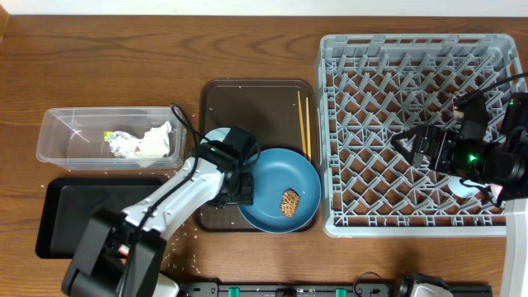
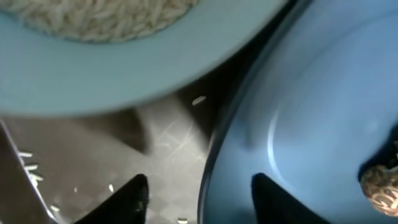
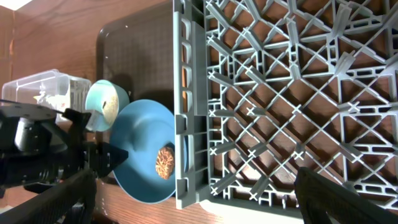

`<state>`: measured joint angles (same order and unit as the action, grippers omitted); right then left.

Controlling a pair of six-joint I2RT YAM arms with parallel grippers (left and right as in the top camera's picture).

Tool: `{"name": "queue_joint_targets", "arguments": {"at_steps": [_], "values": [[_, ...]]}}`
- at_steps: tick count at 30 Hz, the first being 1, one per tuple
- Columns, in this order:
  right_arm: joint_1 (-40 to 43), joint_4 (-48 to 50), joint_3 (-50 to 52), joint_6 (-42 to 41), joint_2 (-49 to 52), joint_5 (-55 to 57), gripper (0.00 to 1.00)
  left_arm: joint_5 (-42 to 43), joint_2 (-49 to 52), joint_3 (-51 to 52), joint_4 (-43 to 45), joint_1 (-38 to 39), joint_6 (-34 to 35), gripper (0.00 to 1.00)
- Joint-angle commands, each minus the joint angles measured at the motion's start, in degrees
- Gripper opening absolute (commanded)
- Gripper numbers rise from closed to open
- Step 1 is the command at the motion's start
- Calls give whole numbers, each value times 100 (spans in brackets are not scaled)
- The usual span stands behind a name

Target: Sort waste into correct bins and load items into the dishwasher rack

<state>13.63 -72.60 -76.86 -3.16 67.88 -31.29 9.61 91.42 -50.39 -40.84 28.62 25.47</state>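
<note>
The big blue plate [image 1: 276, 177] lies on the brown tray's front right with a small brown food piece [image 1: 289, 203] on it. My left gripper [image 1: 238, 186] is open at the plate's left rim. In the left wrist view one finger is over the tray and the other over the plate [image 2: 323, 124], gripper midpoint [image 2: 202, 198]. The light blue bowl [image 1: 213, 137] holding white rice [image 2: 93, 12] sits just behind it. Chopsticks [image 1: 304, 124] lie on the tray's right side. My right gripper [image 1: 410, 144] is open and empty above the grey rack [image 1: 396, 58]; in the right wrist view its fingers are spread wide [image 3: 196, 199].
The clear tub [image 1: 62, 132] at left holds the green-yellow wrapper [image 1: 111, 136] and crumpled white paper [image 1: 153, 142]. The black tray [image 1: 74, 223] lies in front of it. Loose rice grains dot the table by the brown tray [image 1: 247, 103]. A pale cup-like object [image 1: 462, 186] sits in the rack under the right arm.
</note>
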Motion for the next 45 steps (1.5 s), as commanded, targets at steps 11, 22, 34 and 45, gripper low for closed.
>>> {"name": "queue_joint_targets", "arguments": {"at_steps": [11, 22, 34, 45], "values": [[-33, -4, -17, 114, -4, -4, 95, -131, 120, -31, 385, 13, -28, 19], [-33, -4, -17, 114, -4, 0, 95, -129, 404, -31, 382, 24, -33, 6], [-33, -2, -17, 114, -4, 0, 95, -162, -1123, -1150, -1639, 22, -365, 6], [-33, -7, -17, 114, -4, 0, 94, -2164, -2712, -2048, -4019, -1071, -400, 6]]}}
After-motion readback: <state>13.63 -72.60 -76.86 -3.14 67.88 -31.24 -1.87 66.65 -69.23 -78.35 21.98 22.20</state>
